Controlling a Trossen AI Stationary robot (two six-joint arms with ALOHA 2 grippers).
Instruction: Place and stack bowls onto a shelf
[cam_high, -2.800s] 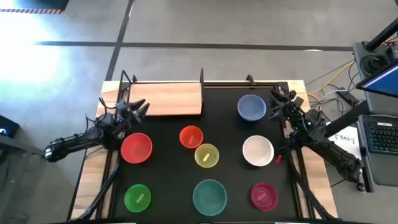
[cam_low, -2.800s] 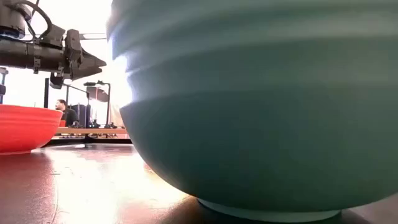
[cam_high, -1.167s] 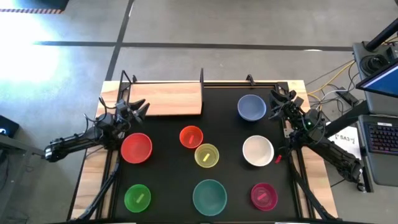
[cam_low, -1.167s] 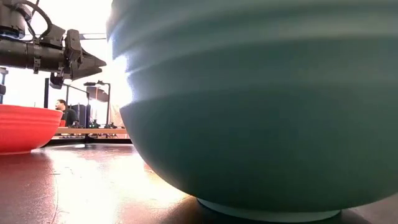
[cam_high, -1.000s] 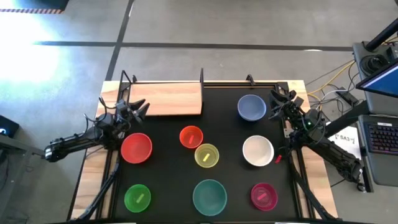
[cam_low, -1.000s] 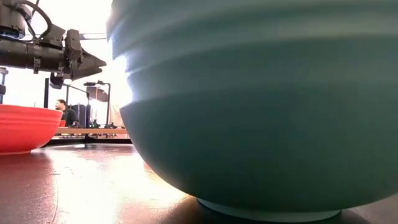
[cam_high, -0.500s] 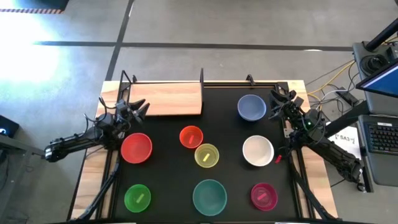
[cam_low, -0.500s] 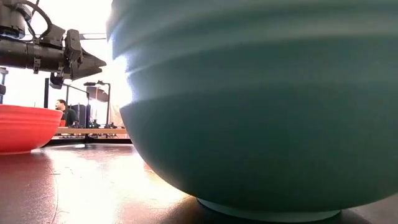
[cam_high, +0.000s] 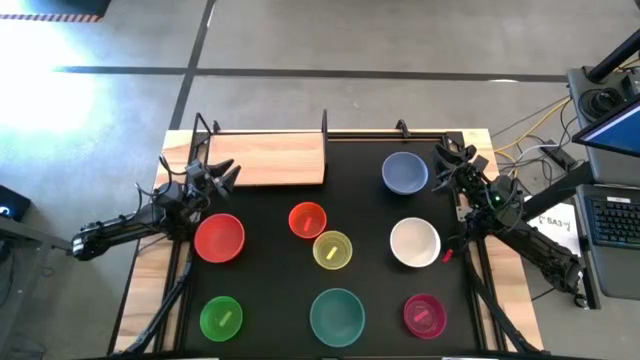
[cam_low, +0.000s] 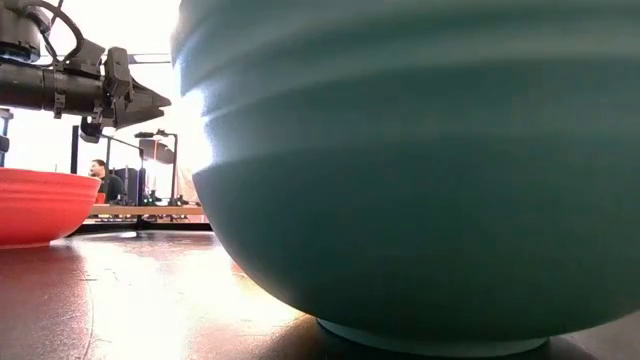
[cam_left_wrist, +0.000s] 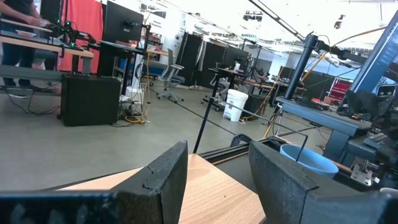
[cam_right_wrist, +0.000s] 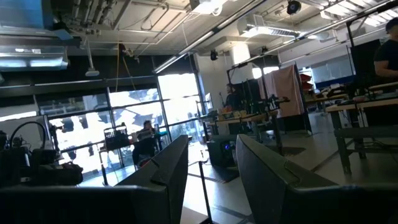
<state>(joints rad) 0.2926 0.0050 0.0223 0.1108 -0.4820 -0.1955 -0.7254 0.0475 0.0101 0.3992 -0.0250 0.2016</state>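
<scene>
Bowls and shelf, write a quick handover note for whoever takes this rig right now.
Left claw: open, empty, hovering at the shelf's left front corner, above the red bowl.
Right claw: open, empty, at the mat's right edge beside the blue bowl.
On the mat, none stacked: orange bowl and yellow bowl mid-mat, white bowl right, green bowl, teal bowl and magenta bowl along the front.
Done: nothing, the shelf holds no bowl.
Left: place and stack all eight.
</scene>
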